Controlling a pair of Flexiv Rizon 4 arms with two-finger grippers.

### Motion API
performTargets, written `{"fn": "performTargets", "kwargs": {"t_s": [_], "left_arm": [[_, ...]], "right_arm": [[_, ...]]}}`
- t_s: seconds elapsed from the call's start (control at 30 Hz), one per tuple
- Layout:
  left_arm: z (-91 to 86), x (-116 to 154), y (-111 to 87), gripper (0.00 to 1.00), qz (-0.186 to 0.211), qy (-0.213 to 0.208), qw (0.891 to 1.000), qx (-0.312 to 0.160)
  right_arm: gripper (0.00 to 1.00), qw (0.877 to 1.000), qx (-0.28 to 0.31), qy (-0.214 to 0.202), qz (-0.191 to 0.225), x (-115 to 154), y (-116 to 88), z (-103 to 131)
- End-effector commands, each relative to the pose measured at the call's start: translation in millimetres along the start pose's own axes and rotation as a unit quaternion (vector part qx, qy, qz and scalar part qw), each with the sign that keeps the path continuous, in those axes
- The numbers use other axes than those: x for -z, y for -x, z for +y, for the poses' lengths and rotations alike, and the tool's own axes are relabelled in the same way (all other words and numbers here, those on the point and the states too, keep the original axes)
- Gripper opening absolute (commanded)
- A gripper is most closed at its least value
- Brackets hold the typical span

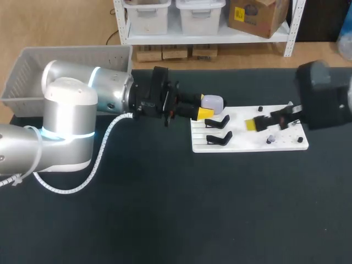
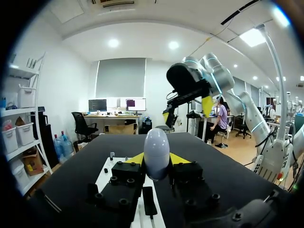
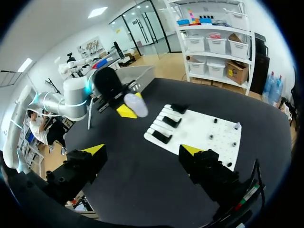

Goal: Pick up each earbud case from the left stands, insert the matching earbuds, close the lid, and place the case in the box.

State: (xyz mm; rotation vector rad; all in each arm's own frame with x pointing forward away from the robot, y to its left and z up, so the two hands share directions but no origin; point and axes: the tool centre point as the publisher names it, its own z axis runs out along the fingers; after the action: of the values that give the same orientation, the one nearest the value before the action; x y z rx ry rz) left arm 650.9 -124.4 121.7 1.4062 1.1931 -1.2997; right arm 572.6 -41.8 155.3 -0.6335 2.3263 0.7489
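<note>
Earbud case (image 1: 213, 102): pale lavender, smooth, egg-shaped, lid closed. It is held clear of the worktop (image 1: 165, 209), pinched from two sides in the jaws of the left gripper (image 1: 207, 108), long axis running along the fingers. It hangs over the 11 o'clock corner of the white board (image 1: 247, 145). Black stands (image 1: 219, 122) sit in a column at the board's 9 o'clock end. The grey perforated box (image 1: 33, 71) is at 9 o'clock from the case, well apart.

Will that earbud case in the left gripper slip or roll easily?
Probably slippery: the earbud case looks smooth and glossy. Its rounded shape would likely roll if released. The left gripper pinches curved sides, so it might twist.
</note>
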Motion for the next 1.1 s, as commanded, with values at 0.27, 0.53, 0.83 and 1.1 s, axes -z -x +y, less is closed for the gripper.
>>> {"fn": "performTargets", "kwargs": {"t_s": [0.27,0.53,0.83,1.1], "left_arm": [[-0.9,0,-0.8,0.0,-0.002,0.002,1.0,-0.001],[-0.9,0,-0.8,0.0,-0.002,0.002,1.0,-0.001],[-0.9,0,-0.8,0.0,-0.002,0.002,1.0,-0.001],[-0.9,0,-0.8,0.0,-0.002,0.002,1.0,-0.001]], "right_arm": [[1.0,1.0,0.001,-0.029,0.013,-47,23,18],[1.0,0.999,-0.012,-0.032,0.014,-60,31,7],[1.0,0.999,-0.018,-0.027,0.014,-71,39,1],[1.0,0.999,-0.024,-0.026,0.014,-74,43,-9]]}}
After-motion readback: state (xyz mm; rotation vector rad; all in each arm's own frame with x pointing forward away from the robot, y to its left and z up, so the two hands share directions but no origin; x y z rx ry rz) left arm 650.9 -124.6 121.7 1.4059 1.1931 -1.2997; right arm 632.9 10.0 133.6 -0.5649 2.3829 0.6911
